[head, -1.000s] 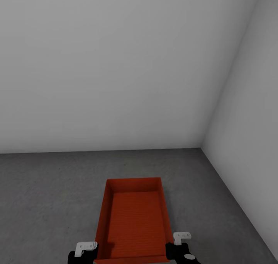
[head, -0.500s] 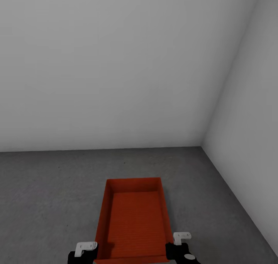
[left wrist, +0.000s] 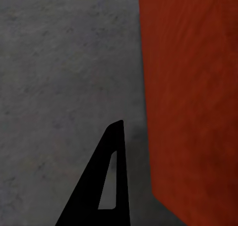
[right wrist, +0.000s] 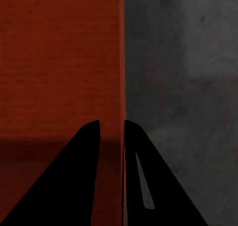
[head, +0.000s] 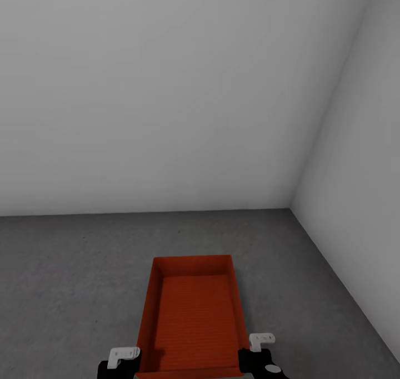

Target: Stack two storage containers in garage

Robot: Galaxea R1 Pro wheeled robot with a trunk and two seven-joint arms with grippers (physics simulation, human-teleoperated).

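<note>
One orange-red storage container (head: 191, 318) shows low in the head view, open top up, over the dark grey floor (head: 78, 268) of the garage. My left gripper (head: 123, 359) is at its left wall and my right gripper (head: 258, 352) at its right wall. In the right wrist view the right gripper (right wrist: 111, 124) is shut on the container's (right wrist: 59, 62) thin wall, one finger on each side. In the left wrist view one finger (left wrist: 111, 176) lies just outside the container's wall (left wrist: 193, 87). That wall hides the other finger.
A pale grey wall (head: 166, 90) stands ahead and a second one (head: 361, 173) closes the right side, meeting in a corner. Rough concrete stretches left of the container and ahead of it up to the wall.
The line where the floor meets the wall has crept slightly up the picture, so the camera has moved. The container and both grippers keep their places in the view.
</note>
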